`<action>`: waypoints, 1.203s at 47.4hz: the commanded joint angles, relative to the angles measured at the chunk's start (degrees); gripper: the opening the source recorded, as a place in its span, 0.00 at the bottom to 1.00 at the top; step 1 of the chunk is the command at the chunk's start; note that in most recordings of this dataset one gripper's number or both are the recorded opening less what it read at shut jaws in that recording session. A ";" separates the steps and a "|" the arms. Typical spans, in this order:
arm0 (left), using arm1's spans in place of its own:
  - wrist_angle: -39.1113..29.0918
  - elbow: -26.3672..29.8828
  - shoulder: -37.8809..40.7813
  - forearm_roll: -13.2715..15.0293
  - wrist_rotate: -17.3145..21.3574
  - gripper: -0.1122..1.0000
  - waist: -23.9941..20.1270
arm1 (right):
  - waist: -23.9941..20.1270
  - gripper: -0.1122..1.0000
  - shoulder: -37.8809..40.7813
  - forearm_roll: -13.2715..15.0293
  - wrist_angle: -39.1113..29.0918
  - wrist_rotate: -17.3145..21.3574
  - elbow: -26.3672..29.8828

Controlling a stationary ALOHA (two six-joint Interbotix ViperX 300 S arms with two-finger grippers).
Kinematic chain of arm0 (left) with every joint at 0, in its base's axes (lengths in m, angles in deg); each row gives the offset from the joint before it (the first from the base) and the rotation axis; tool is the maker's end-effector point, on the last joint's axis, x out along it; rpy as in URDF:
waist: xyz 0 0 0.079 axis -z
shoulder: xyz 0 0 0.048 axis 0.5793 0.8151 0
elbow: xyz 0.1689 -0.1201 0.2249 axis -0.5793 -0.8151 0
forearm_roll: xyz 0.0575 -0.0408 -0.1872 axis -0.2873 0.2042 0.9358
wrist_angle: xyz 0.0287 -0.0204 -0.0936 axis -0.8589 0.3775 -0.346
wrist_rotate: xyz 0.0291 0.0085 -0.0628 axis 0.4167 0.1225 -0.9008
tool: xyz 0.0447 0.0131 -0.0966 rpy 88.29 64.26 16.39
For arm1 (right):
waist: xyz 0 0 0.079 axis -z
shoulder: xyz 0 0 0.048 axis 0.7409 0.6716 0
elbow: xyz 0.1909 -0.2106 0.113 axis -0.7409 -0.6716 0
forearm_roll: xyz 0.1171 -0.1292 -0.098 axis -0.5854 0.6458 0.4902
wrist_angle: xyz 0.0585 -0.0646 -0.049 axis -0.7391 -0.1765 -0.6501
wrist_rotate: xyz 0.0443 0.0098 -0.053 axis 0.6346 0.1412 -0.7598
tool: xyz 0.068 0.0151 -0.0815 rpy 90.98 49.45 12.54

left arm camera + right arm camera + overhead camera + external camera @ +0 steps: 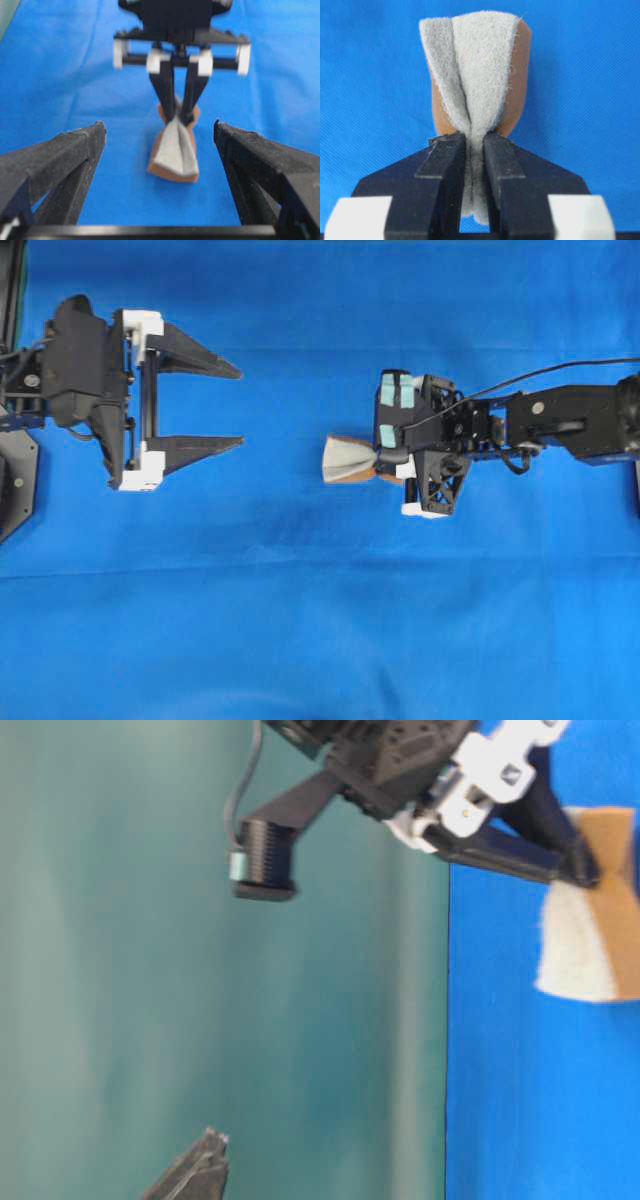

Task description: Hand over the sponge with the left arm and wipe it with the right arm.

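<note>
The right claw (378,462), the one with pale teal patches on its body, is pinched tight on the sponge (348,459). In the right wrist view its two black fingers (445,165) squeeze the near end of the sponge (475,70) so hard that the whitish-grey layer folds into a crease between them, with the orange-brown layer bulging out behind. The free end of the sponge fans out wider beyond the fingertips.

In the overhead view the sponge sits near the middle of the blue bench (300,640), sticking out from the right claw toward the bench's left edge. Whether it touches the bench surface or hangs just above it cannot be told for sure; in the left wrist view the sponge (175,150) looks tilted, its far end low against the blue cloth.

The left claw (240,405), all black in the body, stands wide open and holds nothing. It lies toward the left edge of the bench, its two pointed fingers aimed at the sponge but well apart from it. In the left wrist view its fingers (65,160) frame the sponge and the right claw (179,117) from either side.
</note>
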 commanded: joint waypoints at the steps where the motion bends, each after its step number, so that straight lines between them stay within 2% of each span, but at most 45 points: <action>1: 0.62 0.09 -1.41 0.18 -0.62 0.91 0.18 | 0.09 0.24 -0.26 -0.26 0.70 0.09 1.05; 12: 0.53 -0.53 -2.81 0.18 -1.23 0.91 0.62 | 2.02 0.24 -0.18 0.18 1.41 -0.18 0.53; 27: 0.35 -0.70 -2.90 0.18 -1.32 0.91 0.79 | 15.29 0.24 -0.18 3.25 5.19 -0.97 -1.58; 36: 0.09 -0.70 -2.90 0.18 -1.32 0.91 0.88 | 18.63 0.24 0.35 4.75 7.03 -1.05 -1.05; 43: 0.09 -0.70 -2.90 0.18 -1.32 0.91 0.88 | 16.61 0.24 0.70 4.48 6.94 -0.09 -1.23; 48: 0.00 -0.70 -2.90 0.18 -1.32 0.91 0.88 | 12.04 0.24 0.70 3.60 6.94 0.09 -1.76; 57: 0.09 -0.70 -2.90 0.18 -1.23 0.91 0.88 | 1.76 0.24 0.70 -1.32 6.86 1.14 -2.29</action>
